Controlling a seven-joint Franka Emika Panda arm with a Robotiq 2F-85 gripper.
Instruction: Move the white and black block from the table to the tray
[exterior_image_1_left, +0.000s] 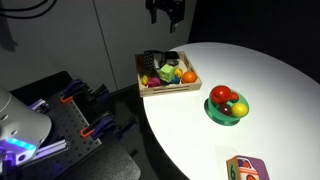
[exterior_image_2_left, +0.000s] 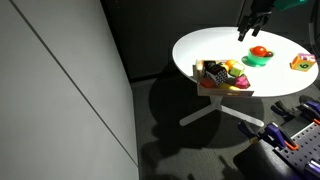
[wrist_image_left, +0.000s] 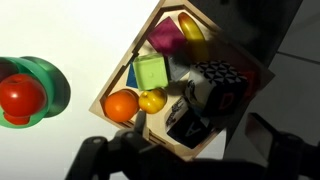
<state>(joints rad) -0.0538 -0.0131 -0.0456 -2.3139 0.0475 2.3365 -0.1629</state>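
The fingers (wrist_image_left: 100, 158) hang spread and empty above the shallow light-wood square tray (exterior_image_1_left: 172, 90). The small black cube with white dots (wrist_image_left: 215, 85) lies inside it, near a corner, beside toy fruit (wrist_image_left: 120, 105). The tray sits at the round white counter's (exterior_image_1_left: 270, 70) edge, with bare counter between it and the green bowl (exterior_image_1_left: 226, 119).

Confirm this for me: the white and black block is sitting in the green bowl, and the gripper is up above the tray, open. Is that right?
Not quite. The white and black block sits in the tray, not in the green bowl; the wrist view shows it there. The gripper is up above the tray, open.
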